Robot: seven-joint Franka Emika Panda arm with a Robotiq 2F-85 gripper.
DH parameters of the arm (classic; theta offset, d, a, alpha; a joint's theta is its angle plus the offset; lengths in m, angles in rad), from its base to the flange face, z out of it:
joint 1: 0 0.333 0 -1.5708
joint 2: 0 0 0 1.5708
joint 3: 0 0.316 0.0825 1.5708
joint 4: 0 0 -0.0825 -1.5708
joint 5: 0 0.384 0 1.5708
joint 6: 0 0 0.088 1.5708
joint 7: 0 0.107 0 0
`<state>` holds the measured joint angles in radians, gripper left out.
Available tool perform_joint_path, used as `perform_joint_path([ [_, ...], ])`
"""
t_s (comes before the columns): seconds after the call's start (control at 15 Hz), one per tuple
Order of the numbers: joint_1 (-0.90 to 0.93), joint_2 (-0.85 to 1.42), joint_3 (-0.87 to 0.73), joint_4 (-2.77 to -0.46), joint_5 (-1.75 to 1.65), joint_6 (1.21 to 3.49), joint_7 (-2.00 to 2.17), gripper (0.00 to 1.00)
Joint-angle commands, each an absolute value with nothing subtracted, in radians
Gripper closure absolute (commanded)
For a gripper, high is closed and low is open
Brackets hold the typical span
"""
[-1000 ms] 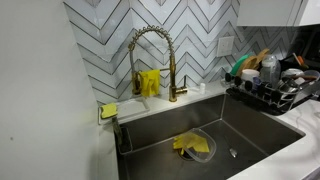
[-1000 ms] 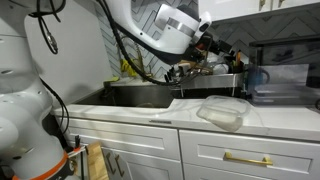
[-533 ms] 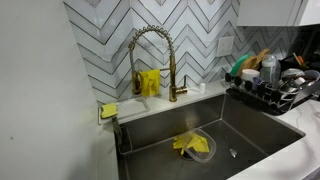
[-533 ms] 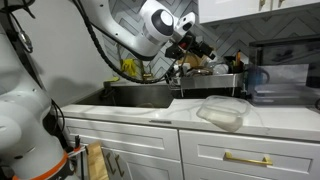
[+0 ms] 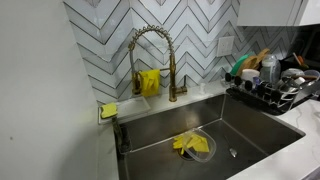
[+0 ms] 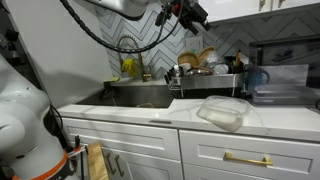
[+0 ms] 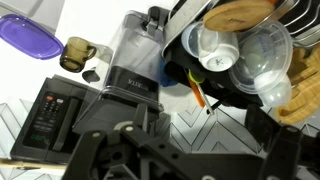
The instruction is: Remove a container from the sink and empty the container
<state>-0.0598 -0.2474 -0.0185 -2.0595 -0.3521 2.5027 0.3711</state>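
Probably late in the job. Shows, in an exterior view, the sink (image 5: pixel 255 130) holding a yellow item (image 5: pixel 192 145) and a clear container over the drain; no arm there. Finds, in an exterior view, the tool (image 6: pixel 192 12) high at 12 o'clock, opening impossible to tell, nothing visibly held, and a clear container (image 6: pixel 222 111) lying on the surface (image 6: pixel 130 112) at 4 o'clock of the sink. Looks down, in the wrist view, on a purple lid (image 7: pixel 28 35) at 10 o'clock, absent from both others. Next, likely calls for confirming an emptied container.

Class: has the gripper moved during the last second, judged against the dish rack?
Yes. The gripper has risen, now high above the dish rack, near the picture's top edge.
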Motion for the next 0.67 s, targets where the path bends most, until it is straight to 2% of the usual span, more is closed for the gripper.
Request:
perform_joint_path([
  [0.0, -0.076, -0.259, 0.001, -1.985, -0.31, 2.374, 0.319, 0.0],
  [0.4, -0.057, -0.267, 0.019, -1.941, -0.256, 2.259, 0.305, 0.0],
  [0.6, -0.07, -0.259, 0.03, -1.943, -0.284, 2.3, 0.32, 0.0],
])
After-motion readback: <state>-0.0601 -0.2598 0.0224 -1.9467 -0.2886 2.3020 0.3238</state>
